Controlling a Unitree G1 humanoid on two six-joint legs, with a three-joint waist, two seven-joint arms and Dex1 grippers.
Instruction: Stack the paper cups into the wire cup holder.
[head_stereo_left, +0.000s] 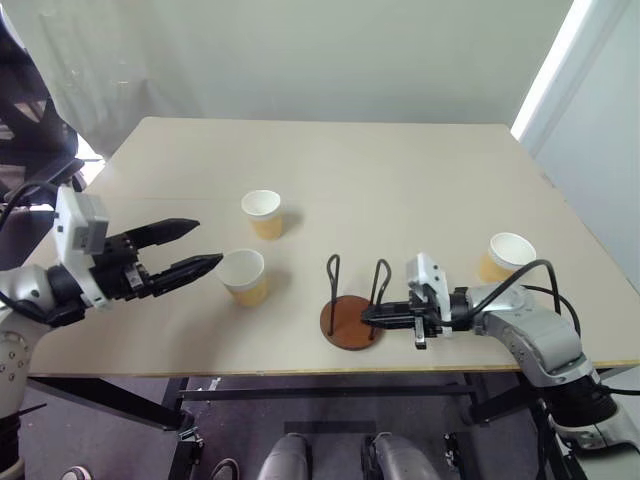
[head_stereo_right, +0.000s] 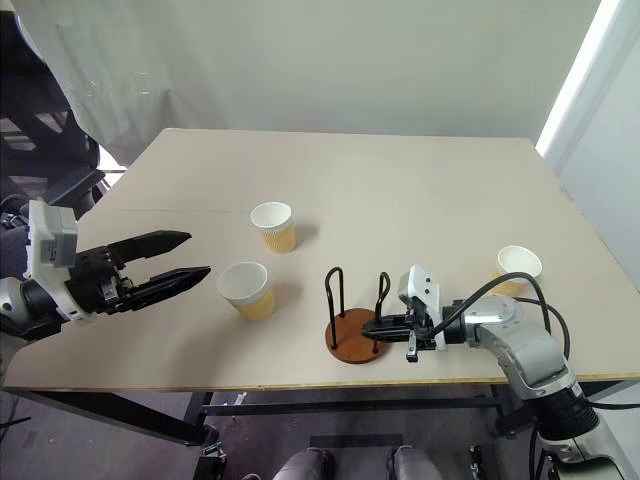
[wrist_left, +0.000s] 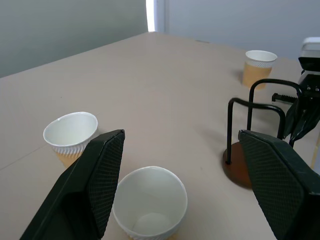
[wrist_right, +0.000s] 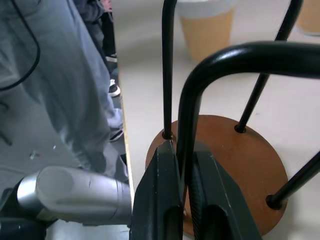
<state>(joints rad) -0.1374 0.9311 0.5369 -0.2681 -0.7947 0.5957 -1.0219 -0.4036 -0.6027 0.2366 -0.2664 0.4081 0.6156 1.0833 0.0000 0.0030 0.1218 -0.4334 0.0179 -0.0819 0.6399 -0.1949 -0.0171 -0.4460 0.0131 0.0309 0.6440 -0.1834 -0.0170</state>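
**Right gripper pinched on the holder's wire, cups all loose on the table**

Nearest the front edge of the pale table (head_stereo_left: 400, 170) stood the wire cup holder (head_stereo_left: 350, 322), its rust-brown disc flat on the tabletop and its thin black loops upright. The right gripper (head_stereo_left: 368, 316) reached in level from the robot's right side, its two black fingers (wrist_right: 162, 200) closed tight around the foot of one wire loop, just above the disc. No cup sat inside the holder.

To the robot's left of the holder, a little further in from the edge, the nearest paper cup (head_stereo_left: 243, 276) stood upright with its white inside showing. The left gripper (head_stereo_left: 205, 244) hung level just beside it, jaws spread wide and holding nothing; its lower fingertip came close to the cup's rim, though I could not tell whether it touched. From the wrist, that cup sat low between the two dark fingers (wrist_left: 95, 180).

Beyond it, deeper on the table, a second cup (head_stereo_left: 263, 213) stood upright, apart from the first. The third cup (head_stereo_left: 506, 256) stood well away on the robot's right, behind the right forearm and near that side's table edge. Past the front edge, the right wrist view caught a person's grey trouser leg (wrist_right: 65, 90) and shoes on the floor.
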